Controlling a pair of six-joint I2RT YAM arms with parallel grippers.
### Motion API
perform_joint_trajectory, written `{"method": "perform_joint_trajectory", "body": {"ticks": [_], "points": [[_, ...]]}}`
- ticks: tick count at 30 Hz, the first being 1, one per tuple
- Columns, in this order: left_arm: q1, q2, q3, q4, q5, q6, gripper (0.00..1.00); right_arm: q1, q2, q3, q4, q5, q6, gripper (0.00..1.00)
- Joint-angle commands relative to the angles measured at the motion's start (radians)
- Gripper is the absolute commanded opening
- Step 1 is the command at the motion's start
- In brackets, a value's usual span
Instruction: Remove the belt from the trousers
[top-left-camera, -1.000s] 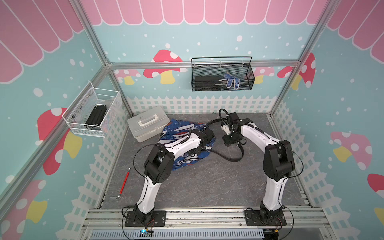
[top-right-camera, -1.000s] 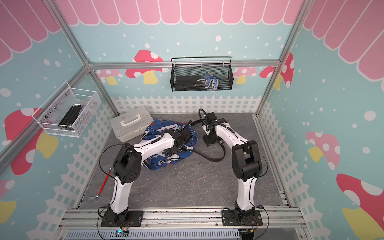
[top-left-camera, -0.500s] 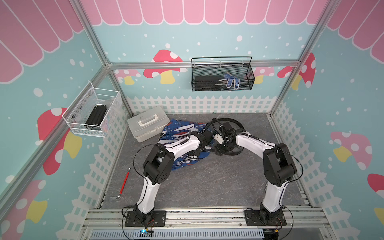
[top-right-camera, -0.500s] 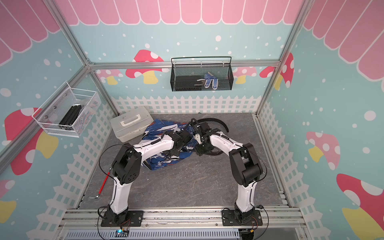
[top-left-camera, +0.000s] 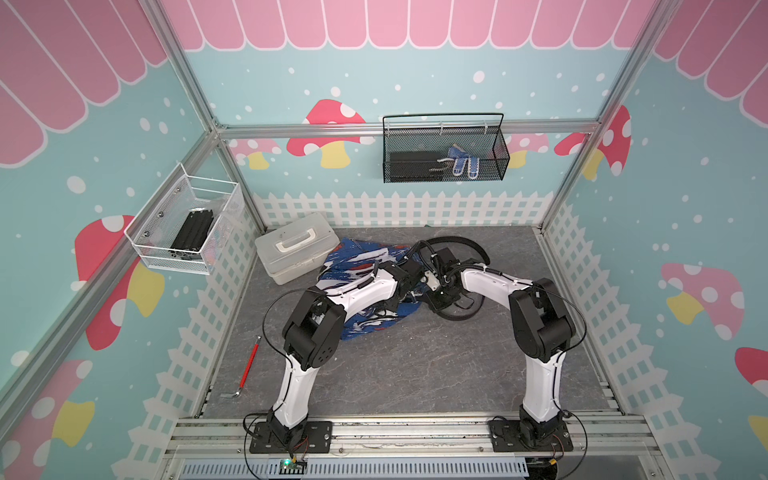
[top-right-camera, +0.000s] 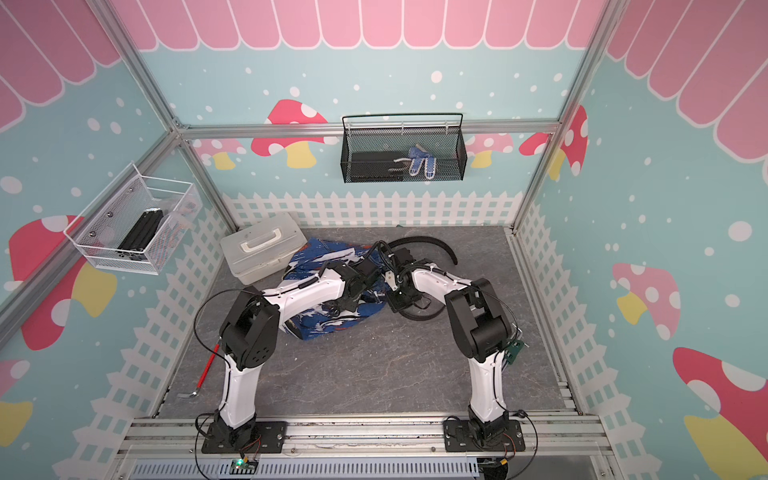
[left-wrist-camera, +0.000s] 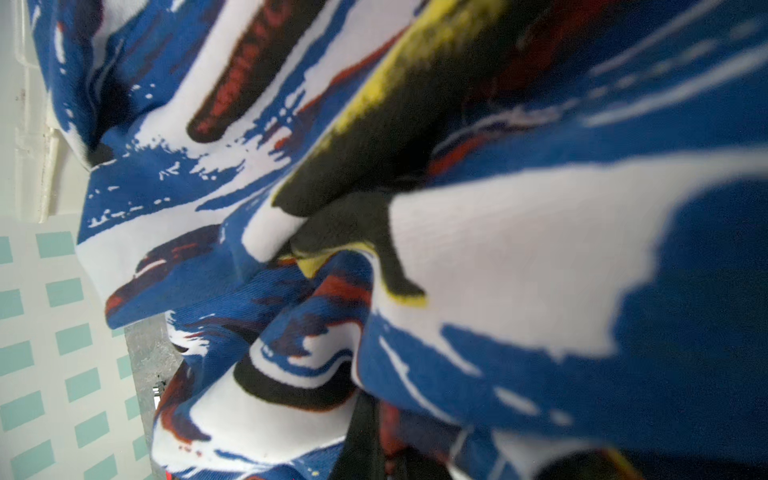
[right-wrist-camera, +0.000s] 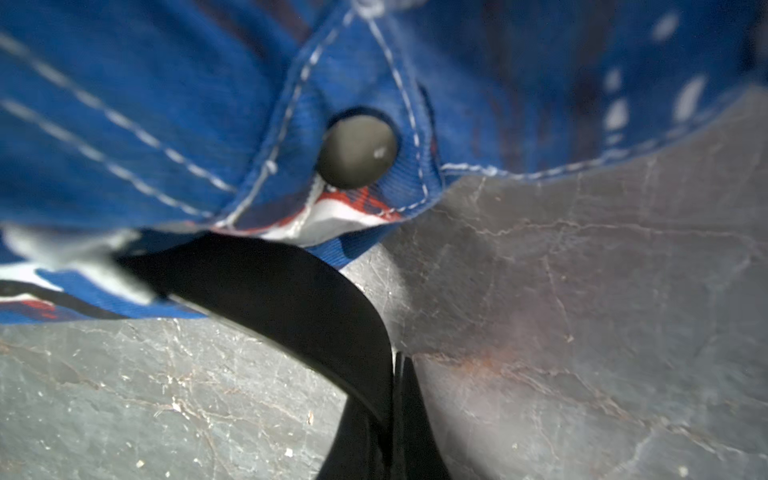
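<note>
Toward twelve o'clock on the grey bench (top-left-camera: 395, 374), counting the arm bases as six, we see the trousers (top-left-camera: 353, 259) lying crumpled. Their ten o'clock edge lies right up against a white carry case (top-left-camera: 291, 249). The belt (top-left-camera: 455, 240) comes out of the trousers on their three o'clock side. In both top views one stretch curves in a black arc over the bench toward one o'clock, and another bend lies on the bench under the right wrist.

Both arms reach in and meet at that side of the garment. In the right wrist view the right end effector (right-wrist-camera: 395, 415) has its jaws together, clamped on the black strap just beside the waistband. A round grey button (right-wrist-camera: 357, 151) sits in the blue stitched cloth close above the grip. In the left wrist view the printed fabric fills nearly the whole frame and bunches up around the left end effector (left-wrist-camera: 365, 444). Its jaws are together and, as far as we can tell, pinch a fold of the trousers.

At eight o'clock, well apart from all this, a red-handled hex key (top-left-camera: 249, 363) lies by the fence-printed wall.
</note>
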Motion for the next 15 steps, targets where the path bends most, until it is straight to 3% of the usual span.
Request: {"method": "perform_joint_trajectory", "body": {"ticks": [1, 4, 8, 15], "points": [[0.048, -0.023, -0.024, -0.033, -0.020, -0.020, 0.00, -0.006, -0.018, 0.059, -0.056, 0.090, 0.014, 0.00], [0.125, -0.012, -0.043, -0.030, 0.024, -0.069, 0.00, -0.060, -0.083, 0.075, -0.127, 0.156, 0.054, 0.00], [0.235, -0.035, -0.099, 0.036, 0.132, -0.104, 0.00, -0.223, -0.200, 0.044, -0.177, 0.146, 0.152, 0.00], [0.358, -0.034, -0.109, 0.042, 0.103, -0.204, 0.00, -0.492, -0.326, 0.075, -0.296, 0.257, 0.276, 0.00]]}}
